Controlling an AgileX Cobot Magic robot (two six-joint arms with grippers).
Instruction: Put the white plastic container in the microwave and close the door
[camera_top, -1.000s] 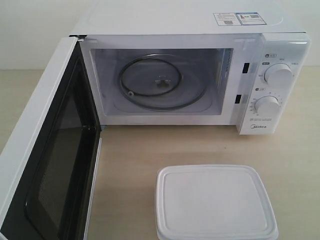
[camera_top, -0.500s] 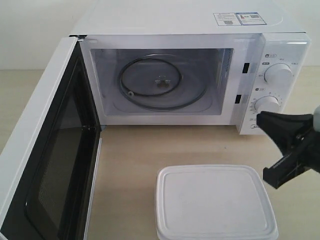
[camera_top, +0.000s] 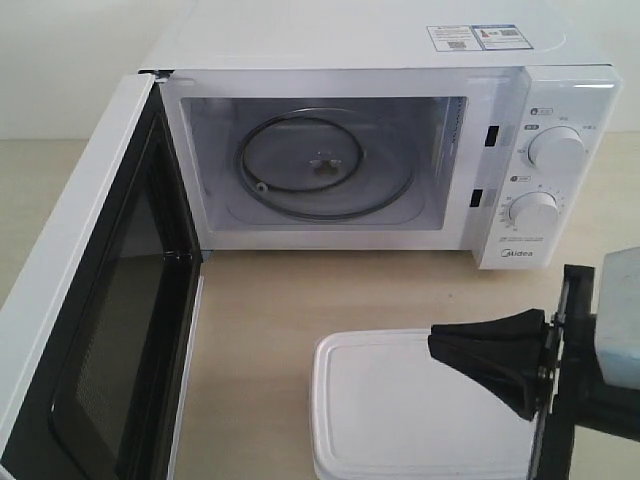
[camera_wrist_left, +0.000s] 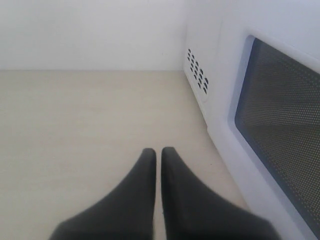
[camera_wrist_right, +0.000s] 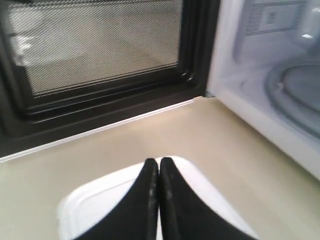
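Over the near right of the counter (camera_top: 262, 310), the right gripper (camera_top: 438, 344) hangs above the white plastic container (camera_top: 390, 420), its jaws pressed together and clasping nothing. Whether the tips touch the lid is hard to tell. The container lies flat on the counter in front of the microwave (camera_top: 350, 40), outside the cavity, directly beneath those jaws. The door (camera_top: 90, 290) stands wide open. The left gripper (camera_wrist_left: 155, 152) hovers beside the door's outer face, jaws all but closed, empty.
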